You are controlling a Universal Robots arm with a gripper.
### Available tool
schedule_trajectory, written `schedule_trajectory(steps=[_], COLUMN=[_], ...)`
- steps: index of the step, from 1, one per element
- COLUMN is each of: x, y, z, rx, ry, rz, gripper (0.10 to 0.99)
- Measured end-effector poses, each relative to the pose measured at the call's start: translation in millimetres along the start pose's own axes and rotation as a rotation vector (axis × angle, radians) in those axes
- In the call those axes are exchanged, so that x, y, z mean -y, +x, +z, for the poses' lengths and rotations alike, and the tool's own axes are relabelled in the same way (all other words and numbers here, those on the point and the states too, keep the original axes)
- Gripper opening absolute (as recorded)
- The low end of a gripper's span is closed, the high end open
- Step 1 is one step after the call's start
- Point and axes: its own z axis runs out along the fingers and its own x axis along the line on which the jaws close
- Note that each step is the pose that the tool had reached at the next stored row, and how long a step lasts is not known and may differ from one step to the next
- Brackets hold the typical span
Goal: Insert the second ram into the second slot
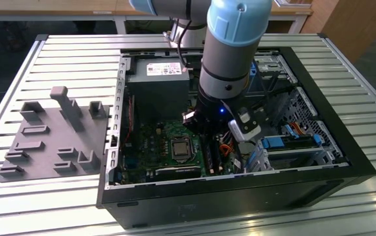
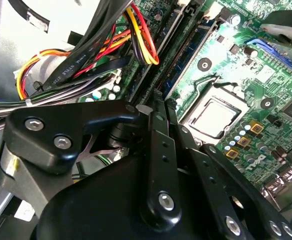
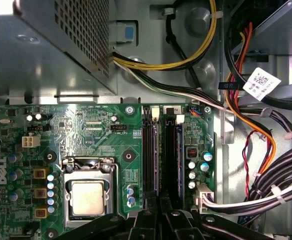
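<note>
Deep inside the computer case (image 1: pixel 345 162), the pincer (image 3: pixel 158 212) stands closed over the RAM slots (image 3: pixel 163 155), apparently pressing the second ram (image 3: pixel 158 165) home.

Cable bundle (image 3: pixel 266 185) crowds the memory slots (image 3: pixel 161 155); processor socket (image 3: pixel 88 192) side open

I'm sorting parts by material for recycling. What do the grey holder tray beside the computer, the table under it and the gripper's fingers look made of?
Holder tray: matte grey plastic, probably printed or moulded, with no shine. Table: ribbed bare metal, likely aluminium, with a dull sheen. Fingers: black metal or hard plastic, semi-gloss, fixed with bright screws; I cannot tell which.
</note>
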Motion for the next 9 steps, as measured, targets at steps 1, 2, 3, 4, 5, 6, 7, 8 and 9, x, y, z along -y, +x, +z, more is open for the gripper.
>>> schedule_trajectory(steps=[1,2,3,4,5,6,7,8,9], x=[0.0,0.0,0.0,0.0,0.0,0.0,0.0,0.0,0.0], y=[0.0,0.0,0.0,0.0,0.0,0.0,0.0,0.0,0.0], z=[0.5,0.9,1.0,1.0,1.1,1.1,1.1,1.1,1.2], rx=[0.0000,0.0000,0.0000,0.0000,0.0000,0.0000,0.0000,0.0000,0.0000], ry=[0.000,0.000,0.000,0.000,0.000,0.000,0.000,0.000,0.000], rz=[0.000,0.000,0.000,0.000,0.000,0.000,0.000,0.000,0.000], gripper=[0.133,0.133,0.133,0.133,0.133,0.133,0.133,0.145,0.145])
